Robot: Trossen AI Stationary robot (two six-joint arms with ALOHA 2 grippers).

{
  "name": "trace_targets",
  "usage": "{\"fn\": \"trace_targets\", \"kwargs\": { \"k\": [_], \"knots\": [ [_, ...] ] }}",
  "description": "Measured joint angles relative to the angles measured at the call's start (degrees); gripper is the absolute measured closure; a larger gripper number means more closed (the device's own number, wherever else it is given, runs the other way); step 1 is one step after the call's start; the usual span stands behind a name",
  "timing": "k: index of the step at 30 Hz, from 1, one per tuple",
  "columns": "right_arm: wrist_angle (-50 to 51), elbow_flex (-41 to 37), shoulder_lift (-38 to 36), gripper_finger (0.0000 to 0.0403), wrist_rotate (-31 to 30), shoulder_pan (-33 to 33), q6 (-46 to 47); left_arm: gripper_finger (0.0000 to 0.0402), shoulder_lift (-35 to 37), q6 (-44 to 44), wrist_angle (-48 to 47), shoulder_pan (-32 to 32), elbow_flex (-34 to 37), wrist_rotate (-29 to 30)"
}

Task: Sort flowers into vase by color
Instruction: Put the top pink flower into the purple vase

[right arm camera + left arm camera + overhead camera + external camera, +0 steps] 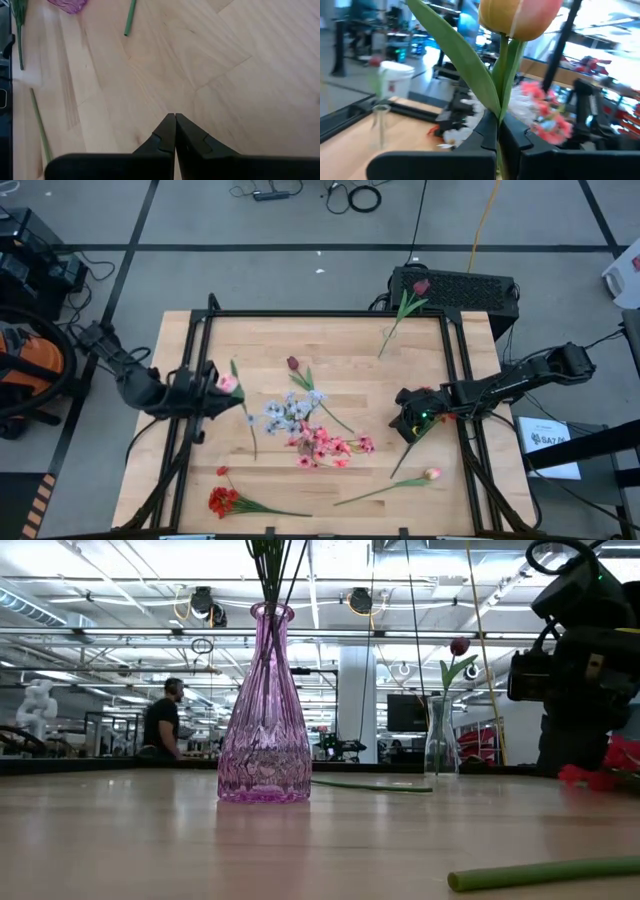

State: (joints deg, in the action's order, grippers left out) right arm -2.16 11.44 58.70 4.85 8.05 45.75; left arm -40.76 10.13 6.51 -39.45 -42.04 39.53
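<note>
A pale wooden table (340, 350) carries loose flowers — a dark red tulip (293, 364), a red bunch (222, 501) near the front edge, a pink tulip (431, 474). A purple glass vase (264, 715), holding a blue-white spray touching a pink spray, and a small clear vase (440, 748) stand on it.

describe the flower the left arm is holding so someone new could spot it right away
In the high view, start at the left edge of the wooden table, where the left pincer reaches in over the black frame. Its fingers are shut on a pink tulip, bud up with one long green leaf. Unlike the flowers lying flat on the wood, it is lifted, and it is a single bud, not a bushy spray.
</note>
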Motion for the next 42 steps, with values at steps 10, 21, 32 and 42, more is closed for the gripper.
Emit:
{"fn": "trace_targets", "kwargs": {
  "k": [10,21,32,42],
  "knots": [
    [-0.1,0.0,0.0,0.0403,-0.1,0.0,0.5,0.0400,1.3,-3.0,0.6,-7.7,0.0,3.4],
    [-0.1,0.0,0.0,0.0403,-6.2,0.0,3.1,0.0401,-0.4,-6.6,3.9,-11.1,-0.1,3.0],
    [0.0,0.0,0.0,0.0403,-7.8,0.0,4.6,0.0397,-13.9,-13.0,10.2,-11.1,-0.6,1.1],
    [0.1,0.0,0.0,0.0403,-7.9,0.0,4.6,0.0399,-25.5,-34.2,35.0,-11.3,-0.9,-0.4]
  ]
}}
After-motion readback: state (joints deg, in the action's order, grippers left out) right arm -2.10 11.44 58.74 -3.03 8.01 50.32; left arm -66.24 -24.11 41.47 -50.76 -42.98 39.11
